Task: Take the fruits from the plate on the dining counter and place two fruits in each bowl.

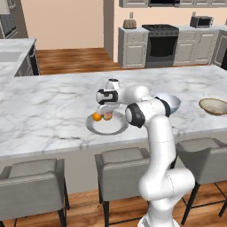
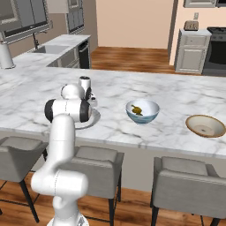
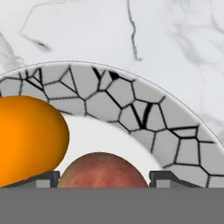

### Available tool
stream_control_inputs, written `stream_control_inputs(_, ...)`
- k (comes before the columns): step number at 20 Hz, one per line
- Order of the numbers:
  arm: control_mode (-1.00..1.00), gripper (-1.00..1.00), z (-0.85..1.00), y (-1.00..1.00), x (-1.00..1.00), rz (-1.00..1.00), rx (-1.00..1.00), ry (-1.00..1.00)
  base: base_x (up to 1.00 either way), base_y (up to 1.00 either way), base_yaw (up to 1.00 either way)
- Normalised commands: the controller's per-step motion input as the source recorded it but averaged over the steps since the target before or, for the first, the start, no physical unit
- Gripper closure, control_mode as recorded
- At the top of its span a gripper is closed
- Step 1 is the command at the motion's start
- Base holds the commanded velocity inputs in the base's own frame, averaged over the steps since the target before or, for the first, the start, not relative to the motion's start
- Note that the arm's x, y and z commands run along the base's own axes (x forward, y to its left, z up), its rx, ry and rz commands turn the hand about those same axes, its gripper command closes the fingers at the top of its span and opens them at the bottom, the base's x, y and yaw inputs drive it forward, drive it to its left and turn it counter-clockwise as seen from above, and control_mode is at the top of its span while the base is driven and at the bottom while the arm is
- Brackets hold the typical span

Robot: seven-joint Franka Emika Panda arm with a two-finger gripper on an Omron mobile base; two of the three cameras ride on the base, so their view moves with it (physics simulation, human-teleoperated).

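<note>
The marble table [image 1: 53, 106] runs across the middle of the frame, the plate [image 1: 95, 127] near its front edge at centre. The blue bowl [image 2: 150, 118] and tan bowl [image 2: 217, 129] sit to the right. The tool [image 3: 103, 175] stands wide over the peach [image 3: 103, 168]. The orange [image 3: 26, 135] lies just beside it at lower left: a closing finger could nudge it or pinch both.

Support: we see the dining counter [image 1: 53, 106], white marble with grey veins | On it: we note the plate [image 1: 107, 127], then the blue-sided white bowl [image 2: 142, 112], then the tan bowl [image 2: 205, 126], all apart.
</note>
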Motion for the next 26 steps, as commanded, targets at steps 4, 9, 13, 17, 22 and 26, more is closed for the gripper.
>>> stream_control_inputs(4, -1.0, 1.0, -0.18, -0.01, -0.12, 0.0, 0.0, -0.02, 0.0, 0.0, 0.0)
stream_control_inputs(9, -1.0, 1.0, 0.67, -0.08, -0.62, -0.06, 0.0, 0.0, 0.0, 0.0, 0.0)
stream_control_inputs(13, -1.0, 1.0, 0.69, -0.23, -0.93, -0.19, 0.0, 0.0, 0.0, 0.0, 0.0)
stream_control_inputs(17, -1.0, 1.0, 0.48, -0.34, -1.0, -0.23, 0.0, 0.0, 0.0, 0.0, 0.0)
stream_control_inputs(22, -1.0, 1.0, 0.4, -0.4, -0.88, -0.17, 0.0, 0.0, 0.0, 0.0, 0.0)
stream_control_inputs(26, -1.0, 1.0, 0.19, -0.4, -0.63, -0.1, -0.01, -0.01, 0.0, 0.0, 0.0)
